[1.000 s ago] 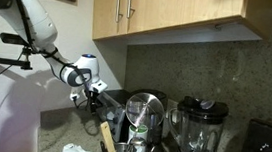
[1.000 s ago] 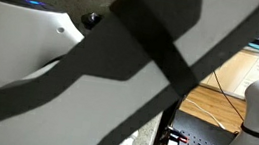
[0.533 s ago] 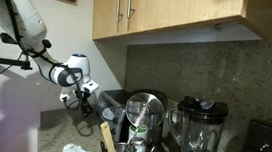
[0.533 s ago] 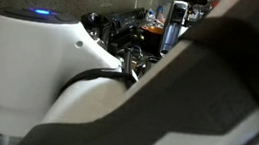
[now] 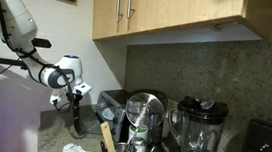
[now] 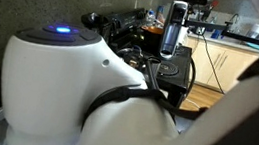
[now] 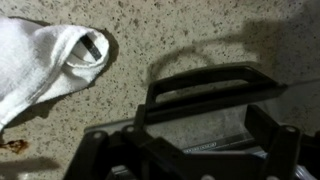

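A: Listing the claw's status?
B: One black two-fingered claw (image 5: 75, 123): released, empty, hanging above the speckled granite counter (image 7: 200, 30).
A: Nearest item?
B: One black handle: below the claw, not touching.

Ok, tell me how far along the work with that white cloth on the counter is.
Done: nothing that shows; the white cloth lies crumpled on the speckled counter, not gripped. In hand: the gripper hangs open and empty above the counter, the cloth to one side and a black handle below it in the wrist view. Left: any grasp at all.
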You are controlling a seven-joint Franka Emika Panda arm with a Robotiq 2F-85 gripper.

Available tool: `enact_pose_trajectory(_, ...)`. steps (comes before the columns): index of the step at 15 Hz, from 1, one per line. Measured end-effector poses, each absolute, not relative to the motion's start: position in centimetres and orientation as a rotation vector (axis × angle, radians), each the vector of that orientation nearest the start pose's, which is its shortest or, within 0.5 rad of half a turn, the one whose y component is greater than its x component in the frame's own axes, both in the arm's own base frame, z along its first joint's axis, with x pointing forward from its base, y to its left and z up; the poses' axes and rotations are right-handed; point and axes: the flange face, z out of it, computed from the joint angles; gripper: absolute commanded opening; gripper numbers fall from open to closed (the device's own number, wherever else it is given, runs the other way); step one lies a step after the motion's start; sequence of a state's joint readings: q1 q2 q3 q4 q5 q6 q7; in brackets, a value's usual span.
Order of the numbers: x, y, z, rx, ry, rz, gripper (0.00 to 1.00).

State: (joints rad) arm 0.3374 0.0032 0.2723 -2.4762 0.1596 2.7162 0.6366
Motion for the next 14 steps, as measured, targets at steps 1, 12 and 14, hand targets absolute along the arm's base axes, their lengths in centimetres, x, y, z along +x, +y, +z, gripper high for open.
enact_pose_trajectory(1,40.6,27.8,31.1,-2.923,0.236,-0.206,1.00)
enact_pose_trajectory(12,44.0,23.3,32.1,-2.839,0.420,-0.343,1.00)
enact_pose_trajectory(14,45.3,22.2,31.4,-2.802,0.490,-0.375,1.00)
